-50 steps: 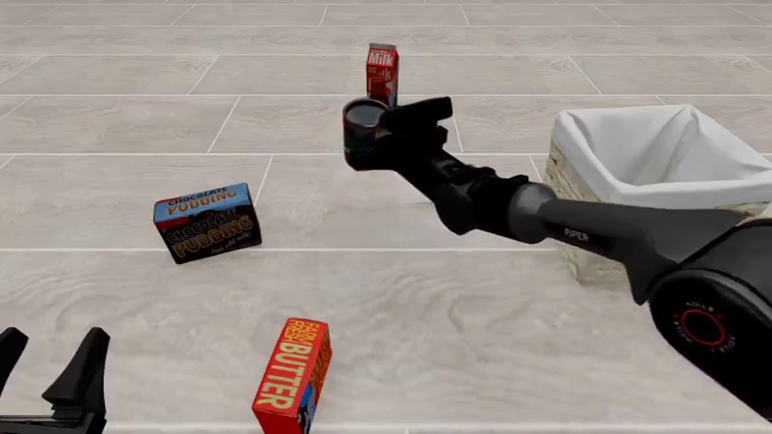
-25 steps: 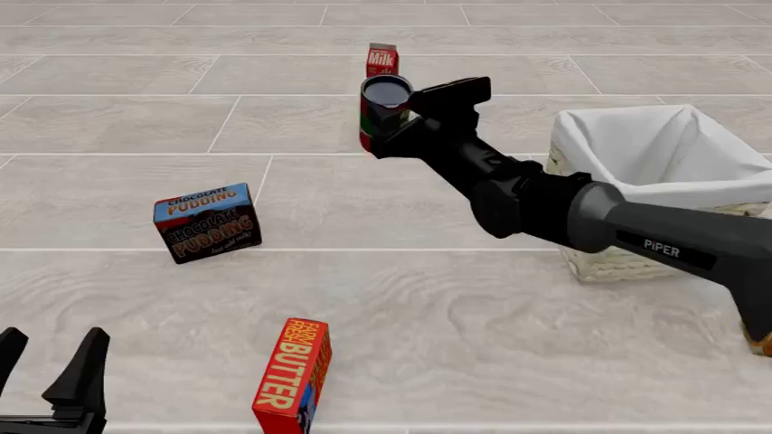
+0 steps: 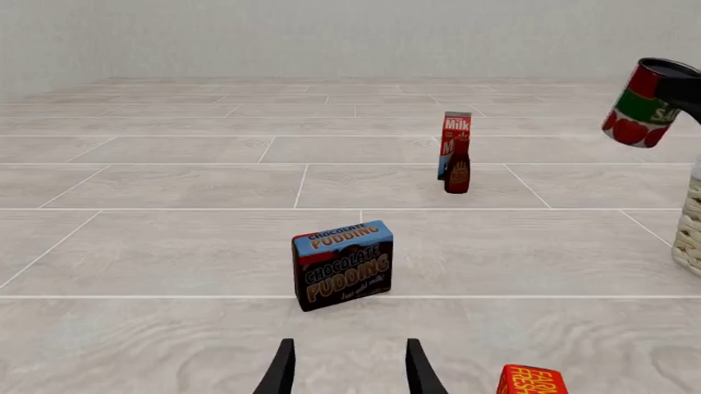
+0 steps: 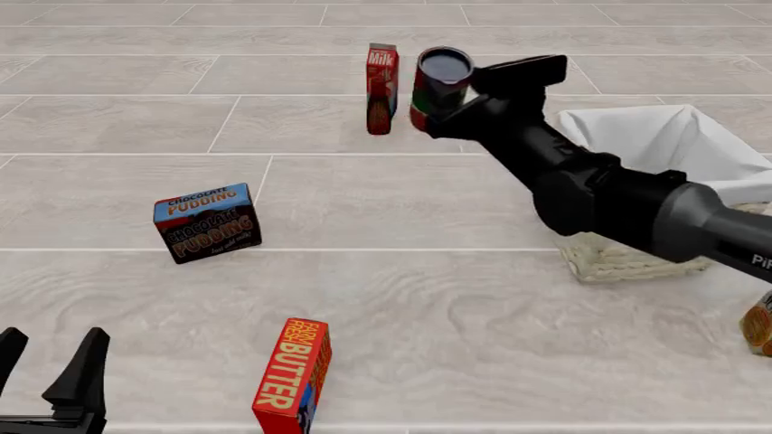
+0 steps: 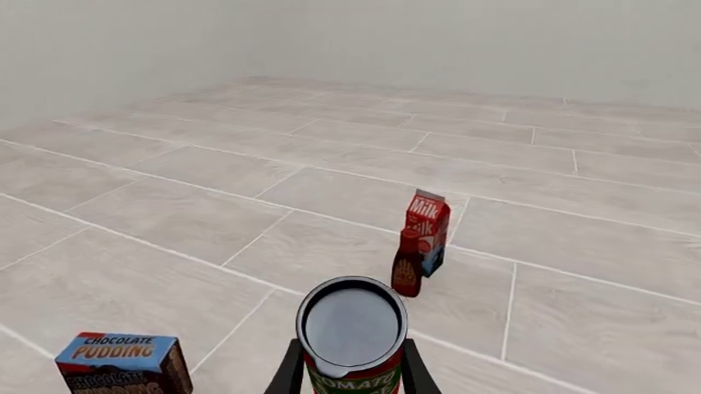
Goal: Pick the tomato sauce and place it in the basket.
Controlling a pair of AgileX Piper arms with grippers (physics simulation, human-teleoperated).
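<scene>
The tomato sauce [image 4: 438, 83], a small dark red can with a red and green label, hangs in the air left of the basket [image 4: 617, 259]. My right gripper [image 4: 451, 107] is shut on it from the right. In the right wrist view the can [image 5: 353, 328] sits between the fingers [image 5: 287, 371], with its pale grey top facing the camera. It also shows in the left wrist view [image 3: 641, 105]. The basket is pale wicker with a white cloth lining, and part of it is hidden behind my right arm. My left gripper [image 4: 46, 363] is open and empty at the near left.
A red milk carton [image 4: 382, 70] stands at the back with a small dark bottle [image 4: 379, 115] in front of it. A chocolate pudding box [image 4: 208, 221] lies at mid left. A butter box [image 4: 292, 375] stands near the front. An orange-labelled can [image 4: 760, 327] is at the right edge.
My right gripper has carried the can up and to the right, from in front of the milk carton towards the basket. The left arm has not moved.
</scene>
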